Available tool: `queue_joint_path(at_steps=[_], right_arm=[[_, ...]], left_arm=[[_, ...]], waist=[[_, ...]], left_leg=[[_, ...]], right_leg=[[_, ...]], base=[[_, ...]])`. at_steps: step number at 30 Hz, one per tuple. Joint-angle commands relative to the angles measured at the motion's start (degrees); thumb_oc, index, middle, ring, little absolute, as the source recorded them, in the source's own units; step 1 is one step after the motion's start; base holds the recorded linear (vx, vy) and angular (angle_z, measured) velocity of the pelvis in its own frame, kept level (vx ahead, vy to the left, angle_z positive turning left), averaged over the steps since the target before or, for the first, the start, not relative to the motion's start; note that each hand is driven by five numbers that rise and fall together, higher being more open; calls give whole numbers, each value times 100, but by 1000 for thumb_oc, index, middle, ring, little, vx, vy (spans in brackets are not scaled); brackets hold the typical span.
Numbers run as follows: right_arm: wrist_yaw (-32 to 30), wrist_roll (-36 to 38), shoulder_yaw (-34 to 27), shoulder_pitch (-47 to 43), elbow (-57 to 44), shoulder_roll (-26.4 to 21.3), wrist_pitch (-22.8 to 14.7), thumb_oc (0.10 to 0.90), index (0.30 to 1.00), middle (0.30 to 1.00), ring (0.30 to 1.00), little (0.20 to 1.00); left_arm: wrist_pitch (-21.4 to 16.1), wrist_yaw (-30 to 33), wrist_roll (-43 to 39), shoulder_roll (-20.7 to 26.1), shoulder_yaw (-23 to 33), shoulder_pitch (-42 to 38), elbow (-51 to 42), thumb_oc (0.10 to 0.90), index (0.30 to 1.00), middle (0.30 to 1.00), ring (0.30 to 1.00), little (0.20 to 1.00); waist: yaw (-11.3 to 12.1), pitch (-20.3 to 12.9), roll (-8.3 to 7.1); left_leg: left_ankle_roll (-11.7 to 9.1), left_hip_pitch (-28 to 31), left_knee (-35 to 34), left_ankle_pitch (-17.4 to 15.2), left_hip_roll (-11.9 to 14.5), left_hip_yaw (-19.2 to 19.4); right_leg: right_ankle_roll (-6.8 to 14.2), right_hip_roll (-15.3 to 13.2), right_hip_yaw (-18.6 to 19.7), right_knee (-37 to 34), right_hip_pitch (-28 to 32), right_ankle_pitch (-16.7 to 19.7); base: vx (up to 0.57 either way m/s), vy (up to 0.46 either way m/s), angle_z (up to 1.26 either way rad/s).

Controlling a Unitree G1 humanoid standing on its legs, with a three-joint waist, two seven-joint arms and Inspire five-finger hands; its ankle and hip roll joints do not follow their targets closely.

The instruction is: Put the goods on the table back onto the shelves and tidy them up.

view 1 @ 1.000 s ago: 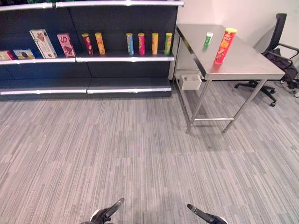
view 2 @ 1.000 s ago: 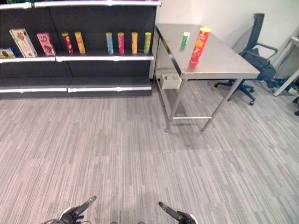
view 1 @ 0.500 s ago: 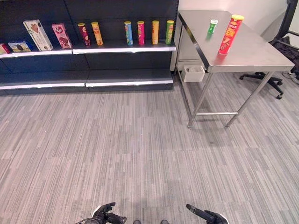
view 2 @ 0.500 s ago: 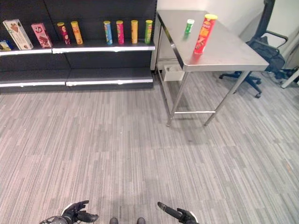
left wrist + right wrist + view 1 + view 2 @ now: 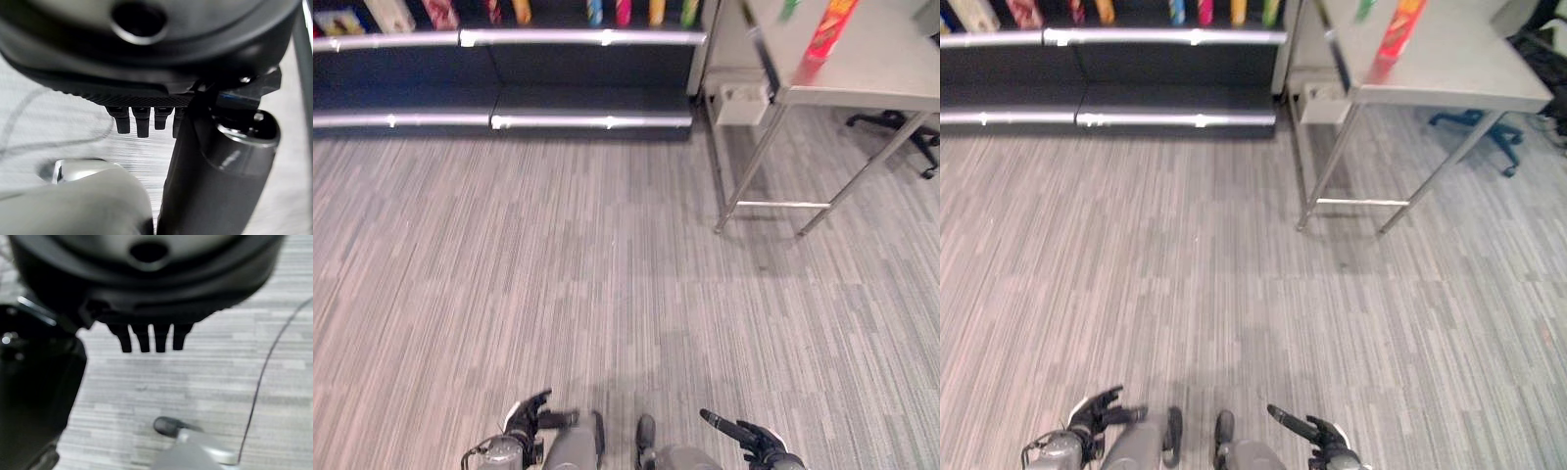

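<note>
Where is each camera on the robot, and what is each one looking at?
Left eye view: on the head, looking down at the carpet, the shelves and the metal table; both hands show low down, the left hand and the right hand.
Right eye view: beside it on the head, sharing that scene, including the red can on the table.
Left wrist view: on the left wrist, looking along that hand's fingers at the carpet.
Right wrist view: on the right wrist, looking along its fingers at the carpet.
</note>
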Motion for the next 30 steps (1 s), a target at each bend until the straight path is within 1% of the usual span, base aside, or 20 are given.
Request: queue_joint_path(at_steps=[1,2,3,5,7,9,12,13,14,15,16,17,18,19,20,21,23,26,28,30], right_arm=[[-135,186,98,228,-318,-425,-190,800,900,900,900,900],[-106,209,88,243,-325,-424,-195,800,900,900,900,900],[-99,202,94,236,-336,-445,-205,800,900,900,900,900],[-138,186,105,176,-333,-484,-224,800,900,900,900,900],[-109,121,81,136,-299,-486,-232,800,900,900,900,900],[-86,44,45,183,-304,-419,-216,800,900,900,900,900],[-13,-17,3,196,-363,-363,-206,800,900,900,900,900],[15,-32,-47,170,-428,-352,-192,800,900,900,900,900],[15,-32,-48,169,-428,-354,-192,800,900,900,900,900],[6,-18,-79,149,-491,-363,-192,800,900,900,900,900],[-8,-24,-111,130,-560,-382,-179,800,900,900,900,900],[-49,-11,-142,124,-663,-379,-173,800,900,900,900,900],[-49,-11,-142,124,-665,-380,-172,800,900,900,900,900],[-67,6,-144,113,-656,-372,-182,800,900,900,900,900],[-68,24,-142,125,-635,-385,-175,800,900,900,900,900],[-68,24,-142,123,-634,-387,-175,800,900,900,900,900],[-67,35,-134,130,-603,-409,-165,800,900,900,900,900],[-71,14,-120,128,-468,-395,-124,800,900,900,900,900],[-44,-45,-107,165,-297,-338,-90,800,900,900,900,900],[0,-86,-79,216,-207,-319,-74,800,900,900,900,900]], left_arm=[[-111,159,102,176,-166,125,33,800,900,900,900,900],[-98,143,126,159,-162,163,56,800,900,900,900,900],[-111,142,167,158,-133,234,11,800,900,900,900,900],[-129,153,197,183,-76,268,-56,800,900,900,900,900],[-113,141,255,185,-28,335,-10,800,900,900,900,900],[-116,98,293,177,-7,396,17,800,900,900,900,900],[-116,90,404,223,60,456,32,800,900,900,900,900],[-81,83,371,283,95,423,-75,800,900,900,900,900],[-81,83,371,281,95,422,-75,800,900,900,900,900],[-74,103,392,293,94,389,-88,800,900,900,900,900],[-62,126,394,317,93,374,-130,800,900,900,900,900],[-50,175,398,375,74,336,-171,800,900,900,900,900],[-50,175,398,375,74,336,-171,800,900,900,900,900],[-58,184,380,369,63,315,-199,800,900,900,900,900],[-94,211,351,371,56,250,-200,800,900,900,900,900],[-95,211,351,369,56,249,-200,800,900,900,900,900],[-126,214,369,382,19,160,-179,800,900,900,900,900],[-157,222,399,392,3,57,-167,800,900,900,900,900],[-170,244,445,380,23,16,-153,800,900,900,900,900],[-179,204,510,343,-5,20,-171,800,900,900,900,900]], waist=[[-69,-401,-53],[-20,-445,-48],[66,-486,45],[245,-513,125],[317,-624,134],[303,-819,151],[331,-1071,2],[281,-1024,-50],[290,-1037,-36],[229,-952,-35],[164,-847,20],[71,-706,226],[70,-705,210],[4,-649,319],[-121,-579,345],[-125,-590,364],[-236,-499,336],[-418,-430,203],[-529,-447,128],[-542,-509,99]], left_leg=[[413,239,-1343,-260,99,173],[413,286,-1837,-232,129,253],[354,275,-2734,171,166,307],[228,217,-3917,622,217,410],[172,334,-4471,724,274,522],[229,584,-4497,924,261,642],[421,890,-4420,705,89,741],[686,1257,-4221,295,-132,765],[683,1237,-4213,295,-113,769],[787,1392,-4176,155,-193,789],[910,1549,-4137,36,-224,813],[1022,1834,-4173,-101,-150,832],[1025,1832,-4173,-100,-168,837],[1036,2009,-4236,-181,-131,827],[1002,2260,-4273,-314,-181,770],[997,2242,-4266,-311,-160,763],[912,2490,-4298,-509,-190,720],[786,2939,-4392,-793,-297,561],[723,3183,-4451,-944,-299,465],[689,3372,-4474,-1129,-305,385]], right_leg=[[905,-181,-18,-554,659,-243],[948,-183,-6,-604,748,-286],[982,-107,47,-663,882,-350],[1025,-63,160,-672,1111,-512],[1116,-64,274,-672,1318,-637],[1170,-164,360,-672,1438,-702],[1398,-513,413,-142,1389,-702],[1682,-766,465,1410,814,-87],[1678,-749,474,1403,797,-71],[1738,-830,521,2025,518,450],[1769,-959,471,2680,155,960],[1700,-1103,210,3469,-385,1222],[1703,-1122,218,3508,-404,1198],[1626,-1242,38,3701,-710,1026],[1565,-1368,-268,3093,-909,696],[1557,-1346,-284,3057,-906,721],[1541,-1343,-519,2005,-1092,491],[1744,-1101,-469,153,-1236,867],[1907,-994,-304,-487,-1461,1157],[1961,-944,-349,-672,-1436,1200]], base=[[311,46,4],[291,92,-5],[403,140,-12],[392,145,-20],[413,145,-26],[411,200,-66],[476,213,-74],[440,234,-47],[373,248,-18],[118,152,-19],[230,287,-26],[158,213,-17],[195,201,-16],[295,93,22],[295,94,31],[322,12,24],[284,-63,3],[401,-111,27],[415,-103,21],[353,-115,44]])
